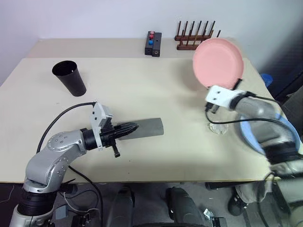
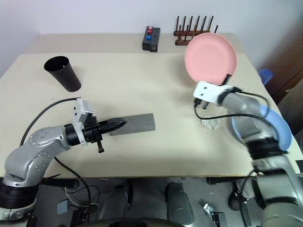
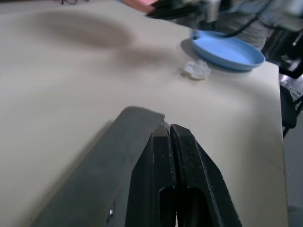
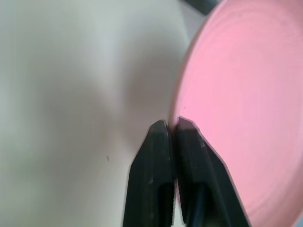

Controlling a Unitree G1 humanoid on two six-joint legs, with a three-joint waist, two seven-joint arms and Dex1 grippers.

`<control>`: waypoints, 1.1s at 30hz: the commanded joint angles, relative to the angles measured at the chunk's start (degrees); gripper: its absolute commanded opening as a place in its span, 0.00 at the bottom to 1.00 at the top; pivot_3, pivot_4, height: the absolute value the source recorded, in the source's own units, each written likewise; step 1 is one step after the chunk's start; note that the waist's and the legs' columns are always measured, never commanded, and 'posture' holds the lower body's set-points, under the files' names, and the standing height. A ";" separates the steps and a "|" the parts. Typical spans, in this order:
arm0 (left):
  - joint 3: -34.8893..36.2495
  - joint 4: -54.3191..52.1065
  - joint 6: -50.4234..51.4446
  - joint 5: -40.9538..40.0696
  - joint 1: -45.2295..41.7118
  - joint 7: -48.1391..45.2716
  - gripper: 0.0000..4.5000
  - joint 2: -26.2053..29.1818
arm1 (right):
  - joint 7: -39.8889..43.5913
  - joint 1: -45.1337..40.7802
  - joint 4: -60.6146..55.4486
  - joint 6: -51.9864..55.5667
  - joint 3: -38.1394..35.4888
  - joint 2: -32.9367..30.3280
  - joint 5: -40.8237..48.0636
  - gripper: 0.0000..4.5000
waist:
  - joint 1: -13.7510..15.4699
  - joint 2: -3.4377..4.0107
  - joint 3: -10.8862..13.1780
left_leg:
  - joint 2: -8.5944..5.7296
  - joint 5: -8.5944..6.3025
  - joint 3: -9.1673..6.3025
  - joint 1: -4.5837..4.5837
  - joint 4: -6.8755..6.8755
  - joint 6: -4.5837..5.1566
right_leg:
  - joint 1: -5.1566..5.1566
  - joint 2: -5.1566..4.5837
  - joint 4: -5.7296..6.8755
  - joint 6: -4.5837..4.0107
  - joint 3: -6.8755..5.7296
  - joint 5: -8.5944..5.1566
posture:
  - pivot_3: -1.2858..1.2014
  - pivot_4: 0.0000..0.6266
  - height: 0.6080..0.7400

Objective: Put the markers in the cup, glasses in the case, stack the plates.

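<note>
R gripper (image 4: 173, 125) is clamped on the rim of the round salmon-pink plate (image 1: 218, 63), which is lifted clear of the beige table (image 1: 142, 90) and tilted nearly on edge, over the table's right side towards the far right corner. The round light-blue plate (image 3: 229, 49) lies flat by the right edge, partly under the R arm. A small clear crumpled bit of plastic (image 3: 196, 69) sits on the table just beside the blue plate.

L gripper (image 1: 131, 127) has its two black fingers (image 3: 161, 156) pressed together with nothing between them, tips over the near end of the grey rectangular glasses case (image 1: 150, 128); case lies flat and closed near the front edge, about mid-table. Can't tell if the fingers touch it.

Tall black tapered plastic cup (image 1: 70, 78) stands upright at the left side, well apart from the case. At the far edge: small black box w/ red and blue buttons (image 1: 153, 43), and beside it a dark wooden peg rack (image 1: 194, 37).
</note>
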 commanded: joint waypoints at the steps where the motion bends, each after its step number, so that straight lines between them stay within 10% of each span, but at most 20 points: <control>1: -2.11 2.32 -3.03 1.58 -2.11 -2.06 0.00 0.18 | 9.71 9.23 -12.41 7.41 -11.79 -7.27 8.03 0.01 | 0.31 0.00 -0.01 | 0.00 0.00 0.00 0.01 0.01 0.01 | 0.02 0.00 0.00 -0.01 0.00 -0.01 | 0.52 0.24 0.99; 13: -6.55 12.81 -9.96 5.10 -9.69 -8.81 0.00 -0.76 | 18.79 43.89 -23.64 17.62 -33.39 -10.58 8.83 0.01 | -0.51 0.04 -0.04 | 0.00 -0.03 0.11 0.13 0.12 0.02 | 0.14 -0.04 -0.11 -0.06 0.06 0.00 | 0.52 0.24 0.99; 16: -5.98 12.95 -9.94 4.41 -9.97 -8.97 0.00 -0.98 | 18.39 44.33 -22.39 18.56 -32.52 -11.02 8.32 0.07 | -0.78 0.04 -0.05 | -0.01 -0.03 0.10 0.14 0.12 0.02 | 0.16 -0.05 -0.11 -0.06 0.06 0.00 | 0.52 0.24 0.99; 22: -5.19 11.76 -9.88 4.80 -7.98 -8.09 0.00 0.01 | 18.35 38.69 -21.98 18.64 -30.78 -11.34 11.21 0.66 | -1.16 0.04 -0.04 | -0.01 -0.03 0.10 0.12 0.12 0.02 | 0.16 -0.05 -0.12 -0.06 0.06 0.01 | 0.52 0.24 0.99; 33: -4.11 7.41 -8.23 3.84 -5.37 -4.59 0.00 0.27 | 13.47 21.53 -21.87 23.44 -13.08 -2.10 16.27 0.66 | -0.94 0.01 -0.03 | -0.02 -0.02 0.07 0.09 0.11 0.02 | 0.17 -0.05 -0.13 -0.06 0.05 0.01 | 0.52 0.24 0.99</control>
